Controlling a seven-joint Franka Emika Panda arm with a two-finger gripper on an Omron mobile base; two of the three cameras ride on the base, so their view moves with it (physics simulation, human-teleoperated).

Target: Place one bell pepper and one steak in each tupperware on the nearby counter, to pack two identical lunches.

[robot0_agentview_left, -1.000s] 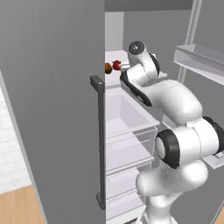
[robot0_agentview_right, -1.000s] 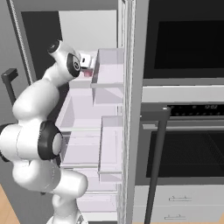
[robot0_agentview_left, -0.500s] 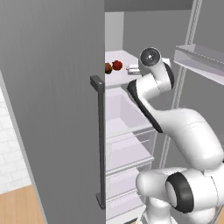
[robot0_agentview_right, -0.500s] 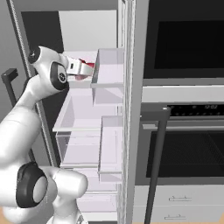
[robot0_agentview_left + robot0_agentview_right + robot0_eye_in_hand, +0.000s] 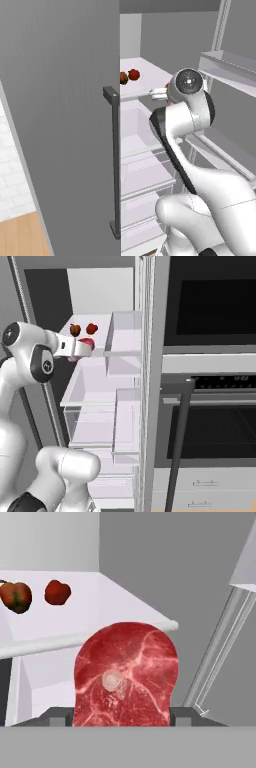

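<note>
Inside the open fridge (image 5: 95, 376), white shelves run back to a grey rear wall, and on the upper shelf (image 5: 120, 602) sit the two bell peppers (image 5: 35, 594), side by side near the far left and well apart from the arm. Just in front of that shelf's edge the end effector (image 5: 122, 714) pinches a steak (image 5: 126, 674) between its two dark tips, one at each lower flank of the meat, so it is closed on the steak and holding it off the shelf.

In the hand view the steak stands on edge, its broad marbled face toward the camera, rounded end away from the hand; its long axis runs from the fingers out toward that end.

Risks, as I judge them: the grip bites only the lower part of a soft slab, so a quick swing could let it sag or slip out. Drawing the arm out, the meat could clip the shelf lip or the door bins (they crowd the right side of the opening) (image 5: 125, 338)
</note>
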